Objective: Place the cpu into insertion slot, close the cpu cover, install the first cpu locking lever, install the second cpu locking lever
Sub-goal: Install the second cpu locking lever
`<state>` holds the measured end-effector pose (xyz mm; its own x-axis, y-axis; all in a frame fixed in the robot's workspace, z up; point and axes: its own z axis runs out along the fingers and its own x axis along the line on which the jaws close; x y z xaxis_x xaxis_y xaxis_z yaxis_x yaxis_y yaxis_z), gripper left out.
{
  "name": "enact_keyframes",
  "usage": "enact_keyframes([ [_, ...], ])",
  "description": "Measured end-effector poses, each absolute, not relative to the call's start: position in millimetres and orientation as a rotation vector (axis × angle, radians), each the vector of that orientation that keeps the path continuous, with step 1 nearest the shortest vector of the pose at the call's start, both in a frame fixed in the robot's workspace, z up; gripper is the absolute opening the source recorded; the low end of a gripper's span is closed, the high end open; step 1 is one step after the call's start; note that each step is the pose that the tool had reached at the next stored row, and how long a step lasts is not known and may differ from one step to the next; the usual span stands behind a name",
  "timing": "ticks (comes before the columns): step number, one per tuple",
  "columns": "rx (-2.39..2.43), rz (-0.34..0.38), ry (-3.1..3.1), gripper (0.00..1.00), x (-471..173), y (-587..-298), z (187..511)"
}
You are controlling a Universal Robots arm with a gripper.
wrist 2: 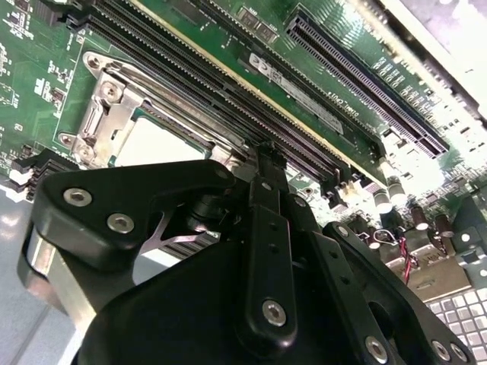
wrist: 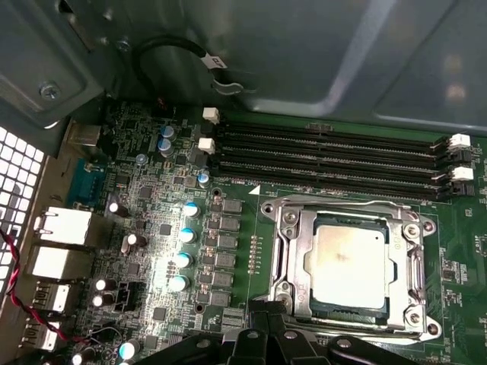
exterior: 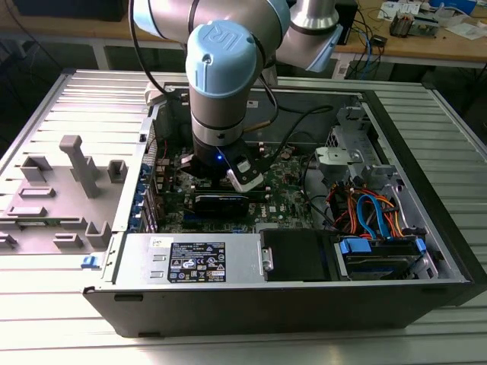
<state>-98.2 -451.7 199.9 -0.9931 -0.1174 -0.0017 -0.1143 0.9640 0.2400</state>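
Observation:
The cpu (wrist: 354,262), a silvery square chip, lies in the insertion slot (wrist: 415,323) on the green motherboard. The cpu cover (wrist: 298,262), a silvery metal frame, lies flat around it, and the chip shows through its window. In the second wrist view the cpu (wrist 2: 156,141) and cover (wrist 2: 106,114) show past the black gripper body. My gripper (wrist: 266,312) is at the socket's edge, beside the cover frame, its fingers together with nothing visible between them. In the exterior view the arm's wrist (exterior: 221,114) stands over the motherboard (exterior: 285,194) inside the open computer case.
Long black memory slots (wrist: 327,152) run beside the socket. A black card (exterior: 221,202) stands on the board near the wrist. The case holds a power supply (exterior: 194,262), coloured cables (exterior: 369,209) and a drive bay (exterior: 380,255). A grey fixture plate (exterior: 65,190) lies at the exterior view's left.

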Motion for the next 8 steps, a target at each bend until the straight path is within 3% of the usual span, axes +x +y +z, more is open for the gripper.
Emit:
enact_keyframes([
  [8, 0.174, -0.384, -3.102, 0.11, -100.7, -451.6, 200.0],
])
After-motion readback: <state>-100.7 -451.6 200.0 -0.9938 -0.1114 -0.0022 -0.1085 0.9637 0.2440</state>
